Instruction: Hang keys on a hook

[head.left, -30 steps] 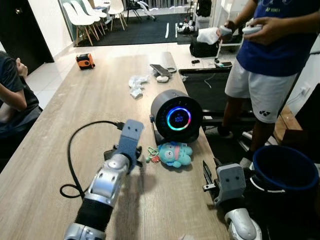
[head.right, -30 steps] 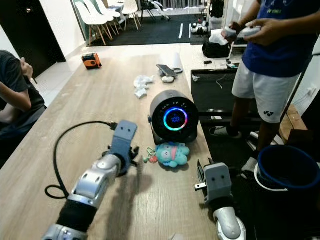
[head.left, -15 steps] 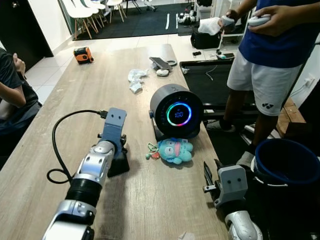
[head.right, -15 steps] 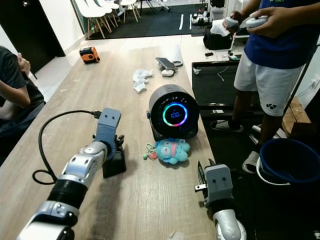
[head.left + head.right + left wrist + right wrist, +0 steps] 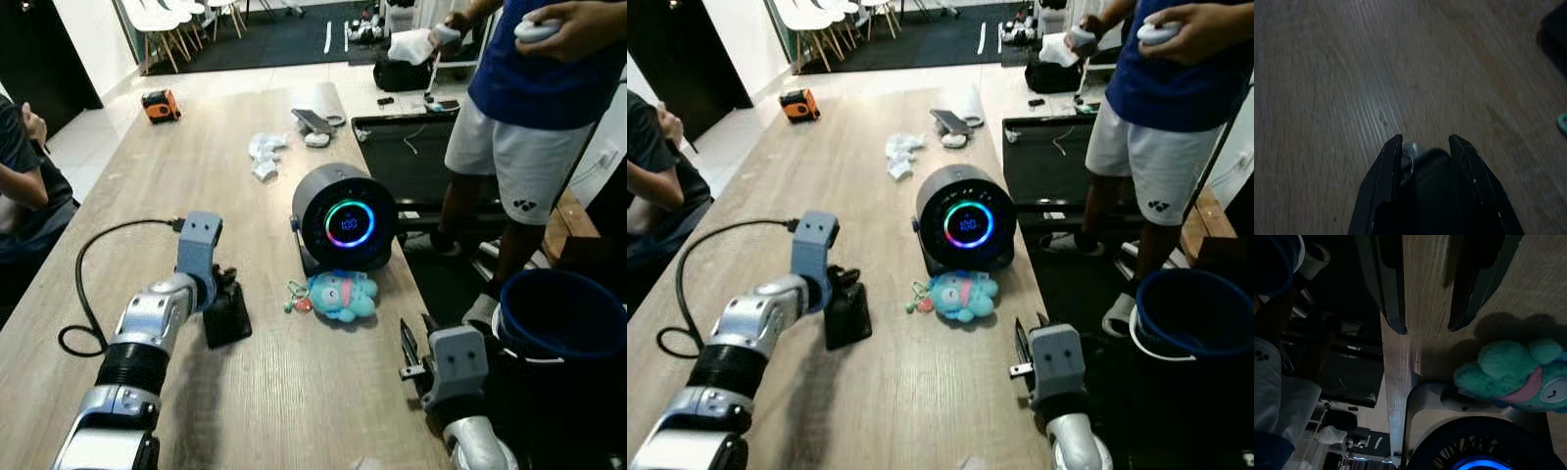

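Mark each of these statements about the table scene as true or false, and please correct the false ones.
1. The teal plush keychain lies in front of the round black speaker on the wooden table. True.
2. The left claw holds the plush keychain. False: it hangs over bare wood beside a black block, away from the keychain.
3. The speaker's ring light is off. False: it glows in colours.
4. The right claw is open near the table edge. True.
5. The orange tape measure sits next to the keychain. False: it sits at the table's far end.
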Controlling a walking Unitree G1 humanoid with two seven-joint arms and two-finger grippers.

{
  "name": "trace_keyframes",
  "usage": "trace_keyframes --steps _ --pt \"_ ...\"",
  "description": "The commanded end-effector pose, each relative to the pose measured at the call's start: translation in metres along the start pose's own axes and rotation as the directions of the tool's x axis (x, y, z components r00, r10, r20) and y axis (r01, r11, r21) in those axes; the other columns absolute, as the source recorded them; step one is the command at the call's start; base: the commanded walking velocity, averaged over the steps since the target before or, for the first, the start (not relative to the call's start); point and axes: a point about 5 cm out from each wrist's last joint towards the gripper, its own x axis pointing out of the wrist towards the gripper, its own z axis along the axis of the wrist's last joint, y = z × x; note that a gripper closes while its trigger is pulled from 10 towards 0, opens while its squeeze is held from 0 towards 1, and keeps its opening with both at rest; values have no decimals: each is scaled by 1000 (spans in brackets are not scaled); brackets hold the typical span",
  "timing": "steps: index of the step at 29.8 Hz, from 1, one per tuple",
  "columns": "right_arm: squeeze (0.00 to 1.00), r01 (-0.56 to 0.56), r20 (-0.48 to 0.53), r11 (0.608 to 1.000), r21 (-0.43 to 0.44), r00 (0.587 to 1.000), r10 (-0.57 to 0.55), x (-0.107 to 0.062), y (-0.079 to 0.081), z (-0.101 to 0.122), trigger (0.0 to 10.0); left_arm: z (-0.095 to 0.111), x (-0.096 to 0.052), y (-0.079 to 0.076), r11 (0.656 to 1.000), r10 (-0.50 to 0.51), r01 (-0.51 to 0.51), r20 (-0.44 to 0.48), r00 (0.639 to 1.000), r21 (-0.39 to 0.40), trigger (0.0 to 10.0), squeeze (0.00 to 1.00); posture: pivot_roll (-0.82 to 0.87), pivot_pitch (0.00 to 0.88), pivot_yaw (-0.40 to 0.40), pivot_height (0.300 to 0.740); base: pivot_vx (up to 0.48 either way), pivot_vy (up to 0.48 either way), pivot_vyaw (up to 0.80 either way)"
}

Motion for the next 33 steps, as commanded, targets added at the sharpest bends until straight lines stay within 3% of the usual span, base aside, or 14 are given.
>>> trace_keyframes --steps 1,7,18,19,20,21,23,24,33 --pt "0 -9 -40 1000 6 999 9 -6 0 -6 10000 -7 -7 7 1000 28 -28 -22 999 8 10000 0 32 232 139 740 0 0 0" --pt "0 -18 -42 1000 2 999 18 -4 0 -7 10000 -6 -4 17 997 77 -77 -17 997 0 10000 0 30 226 136 740 0 0 0" --pt "0 -15 -48 1000 0 999 15 -6 0 -7 10000 -8 -6 17 997 74 -73 -32 997 16 10000 0 22 227 145 740 0 0 0" --pt "0 -12 -51 1000 0 999 12 -6 -1 -7 10000 -10 -6 18 997 79 -78 -36 996 21 9373 0 21 229 145 740 0 0 0" --pt "0 -12 -51 1000 0 999 12 -6 -1 -7 10000 -10 -6 18 997 79 -78 -36 996 21 9373 0 21 229 145 740 0 0 0" --pt "0 -11 -52 1000 0 999 11 -7 -1 -7 10000 -11 -5 19 997 80 -80 -38 996 23 7961 0 22 229 145 740 0 0 0" --pt "0 -11 -52 1000 0 999 11 -7 -1 -7 10000 -12 -5 19 996 83 -82 -39 996 26 7647 0 23 230 144 740 0 0 0" --pt "0 -11 -53 1000 0 999 11 -7 -1 -7 10000 -12 -5 19 996 85 -84 -40 996 28 5333 0 23 230 144 740 0 0 0" --pt "0 -18 -54 1000 3 998 18 -6 0 -8 10000 -16 -6 21 995 97 -95 -46 994 35 4039 0 25 231 141 740 0 0 0"
